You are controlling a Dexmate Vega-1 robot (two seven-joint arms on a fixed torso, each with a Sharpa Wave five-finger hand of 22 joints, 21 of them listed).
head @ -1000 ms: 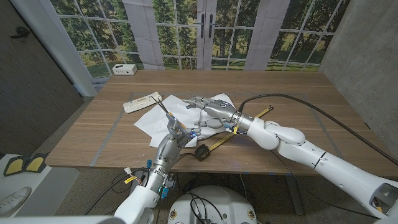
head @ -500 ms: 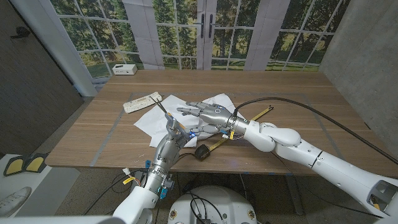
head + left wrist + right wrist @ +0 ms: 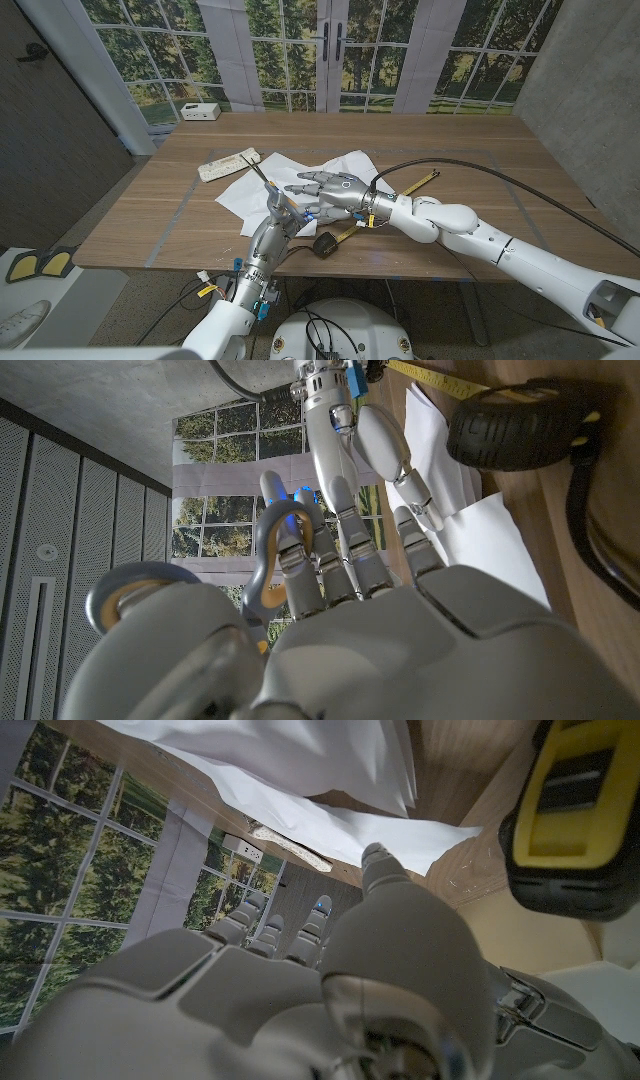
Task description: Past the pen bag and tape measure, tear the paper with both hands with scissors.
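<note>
Wooden counter (image 3: 480,150) stands before a wall printed with windows and forest; a white box (image 3: 201,111) sits at its far left corner. White paper (image 3: 250,185), creased, lies left of centre, with a flat pale pen bag (image 3: 228,164) touching its far left edge. Yellow tape measure (image 3: 323,243) rests at the near edge, its strip running right and away. Right hand (image 3: 330,187) hovers over the paper, fingers spread wide, holding nothing. Left hand (image 3: 281,210) stands at the paper's near edge gripping scissors (image 3: 262,177), blades pointing far-left over the sheet. Left wrist view shows what the head view hides: the grey scissor loops (image 3: 270,550) hooked on the fingers. Right wrist view shows the yellow-black tape case (image 3: 580,810) just beside the paper's edge.
</note>
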